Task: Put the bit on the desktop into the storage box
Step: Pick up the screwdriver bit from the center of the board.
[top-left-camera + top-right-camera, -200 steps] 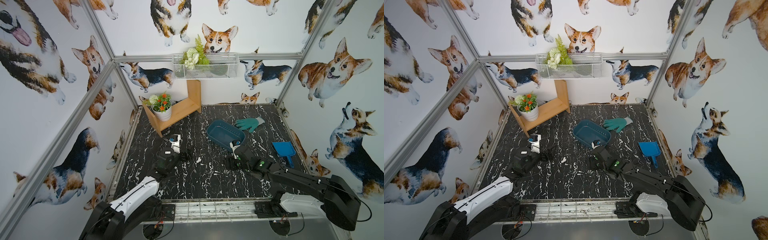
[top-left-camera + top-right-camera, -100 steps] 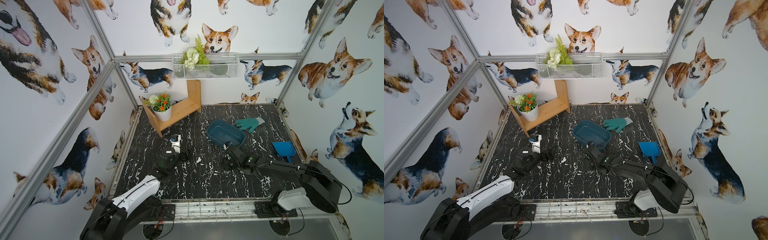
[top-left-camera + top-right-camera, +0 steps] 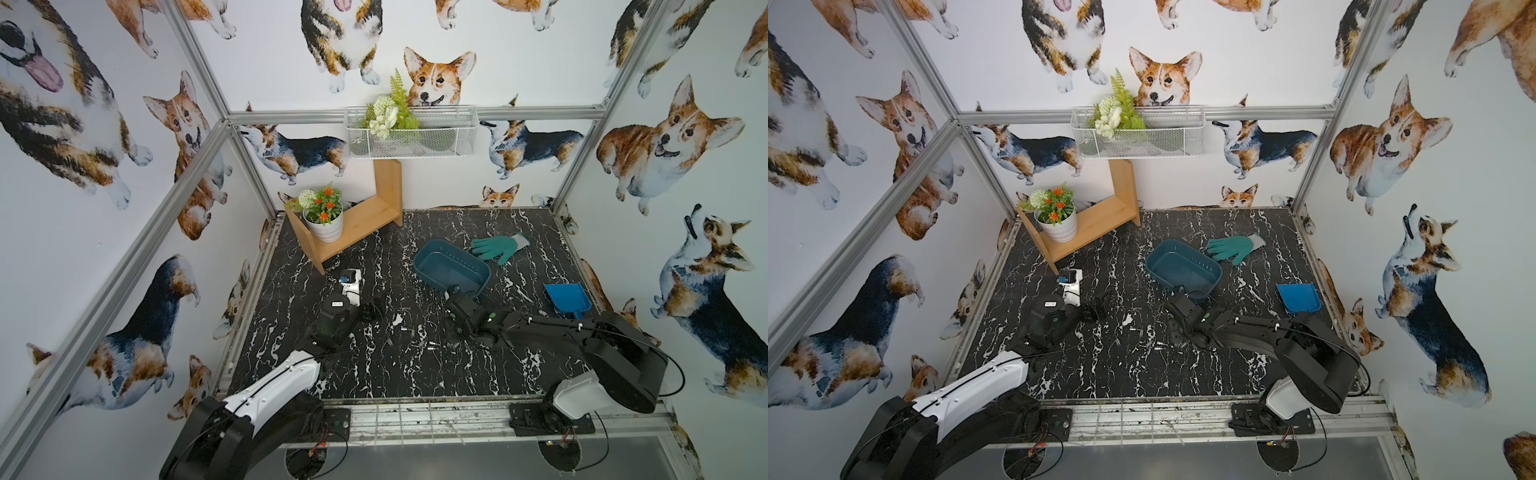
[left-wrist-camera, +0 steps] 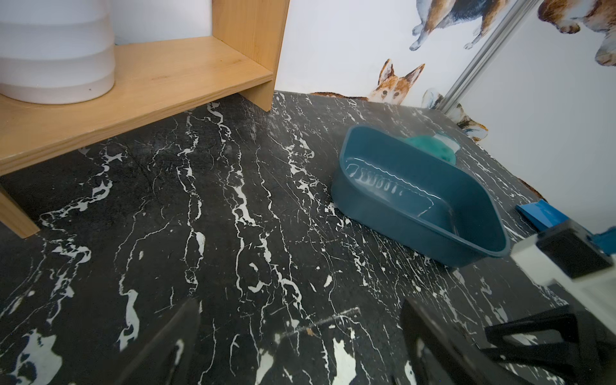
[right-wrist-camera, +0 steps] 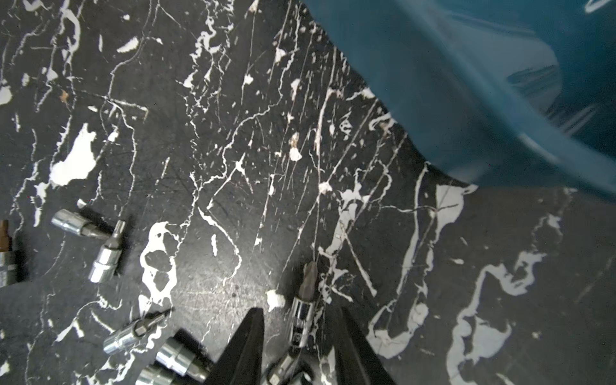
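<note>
One bit [image 5: 306, 290] between right gripper [image 5: 296, 311] jaws — apart, no contact.
At least seven bits on desktop [image 5: 233, 133]; one box [image 5: 433, 83]; left gripper [image 4: 300, 306] spread wide.

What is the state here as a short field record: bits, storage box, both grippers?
loose bits: several lying on the desktop
target bit: flat on the desktop, between the right gripper fingers
right gripper: open, gap showing beside the target bit, no grip yet
left gripper: open, empty
storage box: close by the right gripper, no bit visible inside
</note>
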Action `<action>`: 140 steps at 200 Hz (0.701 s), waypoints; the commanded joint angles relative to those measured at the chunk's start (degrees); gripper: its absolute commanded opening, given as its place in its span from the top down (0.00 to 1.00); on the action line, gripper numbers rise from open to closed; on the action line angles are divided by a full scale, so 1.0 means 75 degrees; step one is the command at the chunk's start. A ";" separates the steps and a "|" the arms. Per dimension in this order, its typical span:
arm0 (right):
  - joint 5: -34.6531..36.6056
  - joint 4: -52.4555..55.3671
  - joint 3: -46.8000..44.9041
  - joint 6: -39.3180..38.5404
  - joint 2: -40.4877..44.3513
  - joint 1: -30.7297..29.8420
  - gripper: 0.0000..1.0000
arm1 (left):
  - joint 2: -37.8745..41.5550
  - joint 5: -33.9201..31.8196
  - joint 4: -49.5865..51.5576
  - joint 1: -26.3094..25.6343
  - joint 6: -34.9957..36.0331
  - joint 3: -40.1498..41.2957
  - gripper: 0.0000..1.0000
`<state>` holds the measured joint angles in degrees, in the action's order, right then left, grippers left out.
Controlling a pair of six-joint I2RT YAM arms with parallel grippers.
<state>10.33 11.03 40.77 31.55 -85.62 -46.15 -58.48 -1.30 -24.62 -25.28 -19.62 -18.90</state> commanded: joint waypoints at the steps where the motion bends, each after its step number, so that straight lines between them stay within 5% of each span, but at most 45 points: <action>1: 0.0100 0.0031 0.0100 0.0082 -0.0153 -0.0035 0.62 | 0.0027 -0.0052 -0.0151 -0.0005 0.0084 -0.0033 0.00; 140: 0.0017 0.0156 0.0288 0.0104 -0.0630 -0.0080 0.75 | 0.0001 -0.0039 -0.0174 -0.0005 0.0055 -0.0046 0.00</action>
<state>10.72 10.87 42.72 31.55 -90.04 -46.50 -58.50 -1.32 -24.62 -25.28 -19.62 -18.90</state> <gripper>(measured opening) 0.259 0.998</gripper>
